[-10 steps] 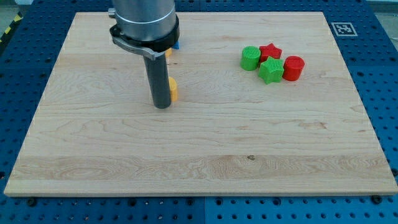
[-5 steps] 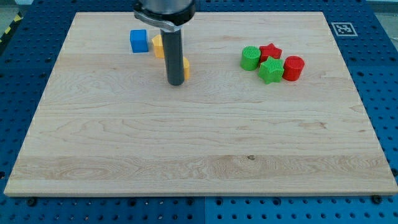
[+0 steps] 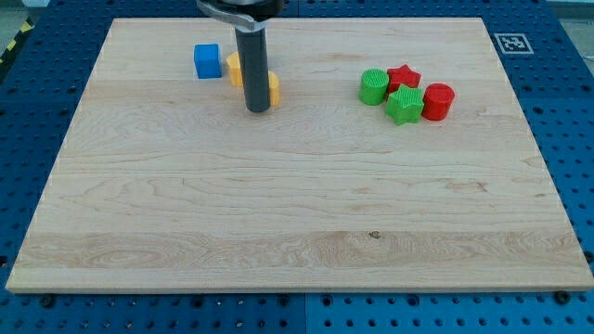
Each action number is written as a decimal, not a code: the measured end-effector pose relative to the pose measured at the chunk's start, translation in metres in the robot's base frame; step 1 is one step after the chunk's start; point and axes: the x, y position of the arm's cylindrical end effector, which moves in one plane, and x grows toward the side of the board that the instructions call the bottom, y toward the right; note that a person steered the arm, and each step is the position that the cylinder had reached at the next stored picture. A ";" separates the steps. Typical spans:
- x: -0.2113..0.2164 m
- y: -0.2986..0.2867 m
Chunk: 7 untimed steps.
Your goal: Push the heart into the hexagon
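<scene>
Worktop (image 3: pixel 278 213): my tip (image 3: pixel 257 109) has moved up-right since before, pushing the yellow block (image 3: pixel 274 90) against the orange one (image 3: pixel 234 67) (no claw).

Lab: blue perforated bench (image 3: pixel 37 111), fiducial tag (image 3: pixel 510 42)

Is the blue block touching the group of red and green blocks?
No, the blue block sits apart near the view's top left, while the red and green blocks cluster far over on the view's right.
</scene>
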 end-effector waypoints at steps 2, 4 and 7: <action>-0.006 0.015; -0.026 0.075; -0.001 0.077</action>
